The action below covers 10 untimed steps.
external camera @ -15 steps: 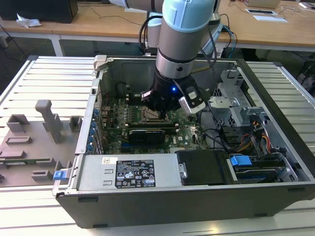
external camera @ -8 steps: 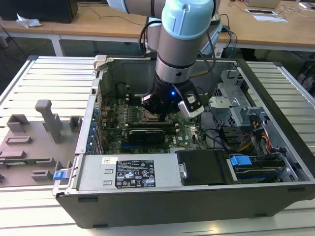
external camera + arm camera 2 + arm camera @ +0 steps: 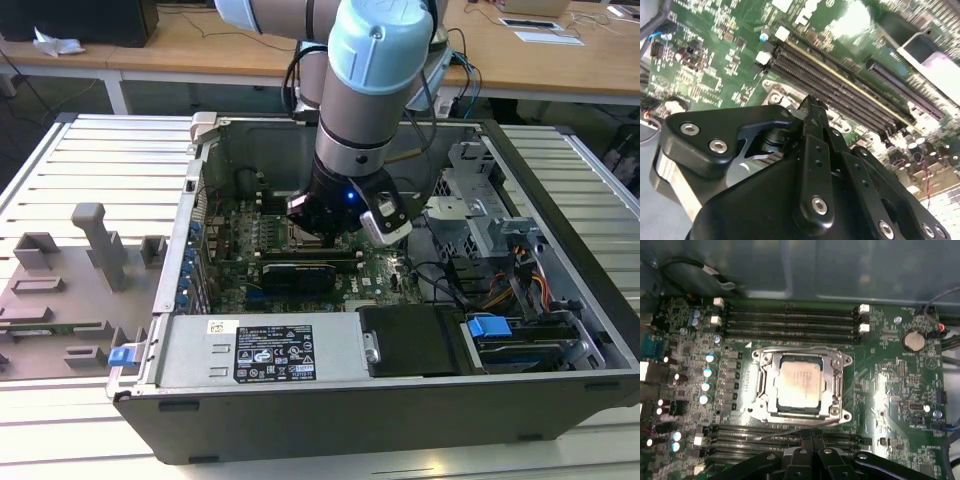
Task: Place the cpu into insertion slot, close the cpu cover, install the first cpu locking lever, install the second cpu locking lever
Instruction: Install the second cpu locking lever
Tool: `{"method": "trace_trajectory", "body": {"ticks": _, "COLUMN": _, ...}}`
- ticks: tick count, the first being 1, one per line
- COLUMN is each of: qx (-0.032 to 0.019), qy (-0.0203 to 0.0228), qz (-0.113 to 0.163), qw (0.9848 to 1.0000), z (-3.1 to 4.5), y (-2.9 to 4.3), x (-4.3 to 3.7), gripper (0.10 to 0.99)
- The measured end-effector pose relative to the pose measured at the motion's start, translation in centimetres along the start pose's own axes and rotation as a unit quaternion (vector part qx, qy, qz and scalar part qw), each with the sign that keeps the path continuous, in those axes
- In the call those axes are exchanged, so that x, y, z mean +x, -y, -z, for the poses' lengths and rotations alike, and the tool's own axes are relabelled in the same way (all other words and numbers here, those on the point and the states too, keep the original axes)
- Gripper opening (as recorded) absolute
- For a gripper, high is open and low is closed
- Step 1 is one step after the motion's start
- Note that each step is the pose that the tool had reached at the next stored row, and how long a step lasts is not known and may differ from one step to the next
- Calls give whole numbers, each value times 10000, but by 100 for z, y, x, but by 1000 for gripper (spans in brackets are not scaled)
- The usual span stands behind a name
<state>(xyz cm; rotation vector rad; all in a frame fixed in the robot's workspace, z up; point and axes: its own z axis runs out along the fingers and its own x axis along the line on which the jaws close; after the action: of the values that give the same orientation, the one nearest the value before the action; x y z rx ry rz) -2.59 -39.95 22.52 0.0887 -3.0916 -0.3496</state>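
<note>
The jaws of the gripper [image 3: 333, 228] are seen lowered inside an open computer case [image 3: 400, 400], just above the motherboard [image 3: 300, 262]; they are pressed together, with nothing between them. In the first wrist view, the cpu [image 3: 799, 385] is seen lying flat in the insertion slot [image 3: 771, 408], its dull silvery top showing through the window of the cpu cover [image 3: 836, 386], which is laid down over it. A thin wire locking lever [image 3: 790, 431] is seen running along one side of the socket, near the gripper's black linkage; whether it is latched cannot be told. Long black memory slots [image 3: 790, 320] are set on two opposite sides of the socket. In the exterior view, the case is laid on its side on a ribbed, light metal surface [image 3: 90, 160], with a grey power supply [image 3: 260, 350] along its near wall and a drive cage with a blue tab [image 3: 490, 327] toward the exterior view's right. A grey fixture plate [image 3: 70, 290] with upright blocks is placed on the surface at the exterior view's left. Wooden desks [image 3: 200, 45] are seen behind the case.
</note>
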Motion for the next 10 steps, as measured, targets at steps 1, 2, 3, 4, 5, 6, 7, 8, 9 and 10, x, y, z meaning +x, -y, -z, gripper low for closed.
{"method": "trace_trajectory", "body": {"ticks": 1, "qx": -102, "qy": 6, "qz": 3, "qw": 9999, "z": -1, "y": 0, "x": 12, "gripper": 106}}
{"method": "trace_trajectory", "body": {"ticks": 2, "qx": -142, "qy": 7, "qz": 5, "qw": 9999, "z": -3, "y": 0, "x": 27, "gripper": 106}}
{"method": "trace_trajectory", "body": {"ticks": 3, "qx": -161, "qy": 8, "qz": 6, "qw": 9999, "z": -6, "y": 2, "x": 43, "gripper": 106}}
{"method": "trace_trajectory", "body": {"ticks": 4, "qx": -176, "qy": 9, "qz": 7, "qw": 9998, "z": -13, "y": 8, "x": 73, "gripper": 106}}
{"method": "trace_trajectory", "body": {"ticks": 5, "qx": -180, "qy": 10, "qz": 6, "qw": 9998, "z": -20, "y": 13, "x": 89, "gripper": 106}}
{"method": "trace_trajectory", "body": {"ticks": 6, "qx": -184, "qy": 9, "qz": 8, "qw": 9998, "z": -29, "y": 23, "x": 111, "gripper": 106}}
{"method": "trace_trajectory", "body": {"ticks": 7, "qx": -188, "qy": 9, "qz": 10, "qw": 9998, "z": -37, "y": 32, "x": 125, "gripper": 106}}
{"method": "trace_trajectory", "body": {"ticks": 8, "qx": -196, "qy": 9, "qz": 13, "qw": 9998, "z": -50, "y": 45, "x": 144, "gripper": 106}}
{"method": "trace_trajectory", "body": {"ticks": 9, "qx": -211, "qy": 9, "qz": 17, "qw": 9998, "z": -59, "y": 51, "x": 162, "gripper": 106}}
{"method": "trace_trajectory", "body": {"ticks": 10, "qx": -237, "qy": 9, "qz": 25, "qw": 9997, "z": -70, "y": 58, "x": 191, "gripper": 106}}
